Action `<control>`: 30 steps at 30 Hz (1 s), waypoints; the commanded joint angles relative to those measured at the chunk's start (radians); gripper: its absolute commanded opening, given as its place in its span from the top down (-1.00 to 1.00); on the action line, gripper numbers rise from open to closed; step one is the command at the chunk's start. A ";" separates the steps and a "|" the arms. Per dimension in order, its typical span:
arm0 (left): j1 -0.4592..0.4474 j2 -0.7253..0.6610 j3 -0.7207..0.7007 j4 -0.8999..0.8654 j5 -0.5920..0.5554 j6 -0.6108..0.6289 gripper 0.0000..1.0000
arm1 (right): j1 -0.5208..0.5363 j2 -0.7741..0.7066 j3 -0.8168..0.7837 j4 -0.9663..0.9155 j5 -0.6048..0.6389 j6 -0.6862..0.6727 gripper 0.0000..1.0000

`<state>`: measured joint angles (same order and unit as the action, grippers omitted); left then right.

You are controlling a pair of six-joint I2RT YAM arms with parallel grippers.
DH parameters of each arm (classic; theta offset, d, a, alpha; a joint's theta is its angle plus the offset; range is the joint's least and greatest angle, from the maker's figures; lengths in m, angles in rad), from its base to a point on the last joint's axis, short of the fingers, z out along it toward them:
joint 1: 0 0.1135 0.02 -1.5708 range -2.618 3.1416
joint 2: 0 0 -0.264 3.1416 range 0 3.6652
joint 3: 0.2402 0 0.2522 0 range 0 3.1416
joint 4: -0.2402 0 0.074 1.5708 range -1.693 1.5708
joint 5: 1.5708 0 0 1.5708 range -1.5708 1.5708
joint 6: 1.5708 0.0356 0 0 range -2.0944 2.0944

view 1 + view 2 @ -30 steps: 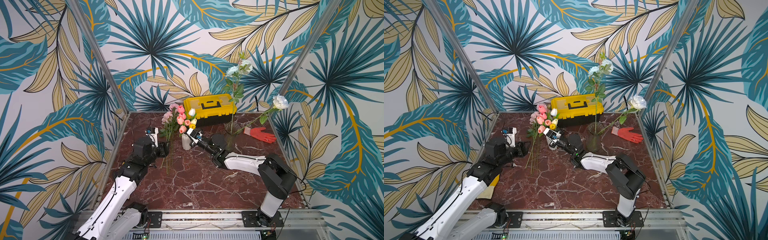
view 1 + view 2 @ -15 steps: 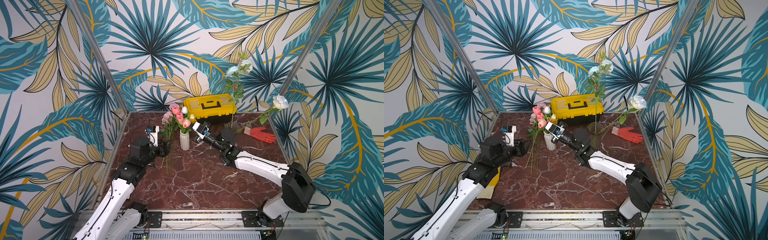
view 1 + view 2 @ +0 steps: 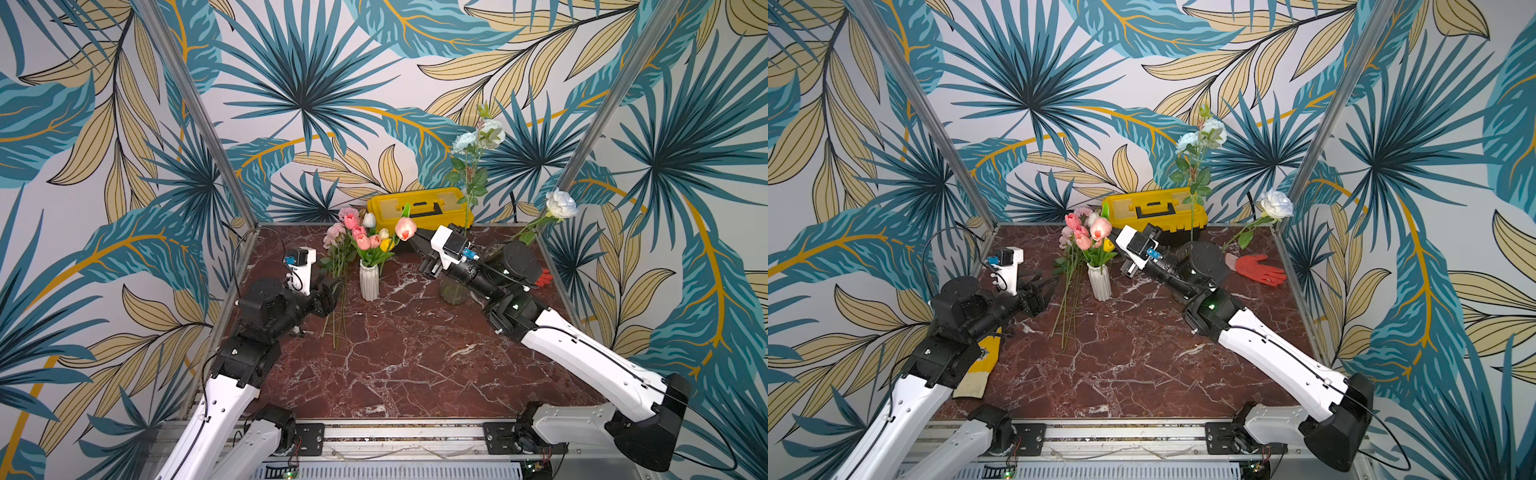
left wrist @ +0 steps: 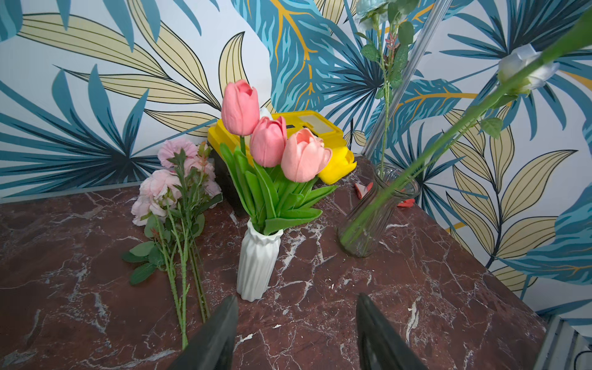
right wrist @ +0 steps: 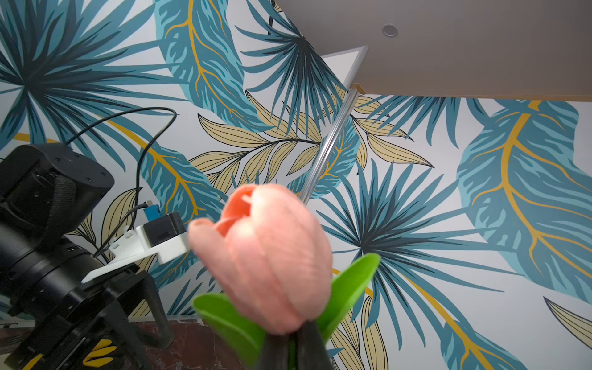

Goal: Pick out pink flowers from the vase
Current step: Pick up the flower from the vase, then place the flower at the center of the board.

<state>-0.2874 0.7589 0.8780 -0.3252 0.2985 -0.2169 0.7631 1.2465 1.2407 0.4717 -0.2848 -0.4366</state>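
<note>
A white ribbed vase (image 3: 369, 282) (image 4: 258, 262) stands mid-table with pink tulips (image 3: 362, 239) (image 4: 267, 141) plus white and yellow ones in it. My right gripper (image 3: 415, 237) (image 5: 290, 349) is shut on the stem of one pink tulip (image 3: 405, 228) (image 3: 1100, 228) (image 5: 266, 253). It holds this tulip in the air just right of the bouquet, clear of the vase. Several pale pink flowers (image 3: 336, 237) (image 4: 160, 189) lie on the table left of the vase. My left gripper (image 3: 332, 289) (image 4: 296, 307) is open and empty beside their stems.
A yellow toolbox (image 3: 419, 208) sits at the back wall. A glass vase (image 3: 452, 291) behind my right wrist holds a white rose (image 3: 561, 203) and pale blue flowers (image 3: 478, 137). A red glove (image 3: 1260, 268) lies back right. A yellow glove (image 3: 984, 357) lies under my left arm.
My right gripper has risen up and to the right from the white vase's mouth, carrying the pink tulip out. The left jaws have spread slightly wider.
</note>
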 commanded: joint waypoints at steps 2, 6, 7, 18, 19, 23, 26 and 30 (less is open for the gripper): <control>-0.009 -0.005 0.040 0.014 0.090 0.036 -0.19 | 0.005 -0.059 -0.033 -0.117 0.019 0.030 0.87; -0.058 0.027 0.038 0.015 0.134 0.082 -0.19 | 0.005 -0.099 -0.090 -0.134 0.030 0.056 0.88; -0.084 0.039 0.036 0.015 0.131 0.103 -0.19 | 0.006 -0.104 -0.107 -0.135 0.030 0.067 0.87; -0.262 0.190 -0.083 0.225 0.172 0.181 -0.27 | 0.005 -0.128 -0.291 0.015 0.002 0.255 0.88; -0.263 0.188 -0.107 0.271 0.186 0.177 -0.28 | 0.005 -0.130 -0.302 0.024 -0.007 0.264 0.88; -0.265 0.195 -0.145 0.355 0.203 0.156 -0.28 | 0.005 -0.143 -0.347 0.084 -0.001 0.307 0.88; -0.265 0.218 -0.146 0.380 0.237 0.138 -0.26 | 0.005 -0.149 -0.367 0.122 -0.008 0.326 0.88; -0.265 0.249 -0.148 0.406 0.263 0.108 -0.18 | 0.005 -0.160 -0.380 0.140 0.001 0.338 0.89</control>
<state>-0.5491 0.9955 0.7517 0.0101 0.5205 -0.0845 0.7643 1.1069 0.8803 0.5442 -0.2813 -0.1368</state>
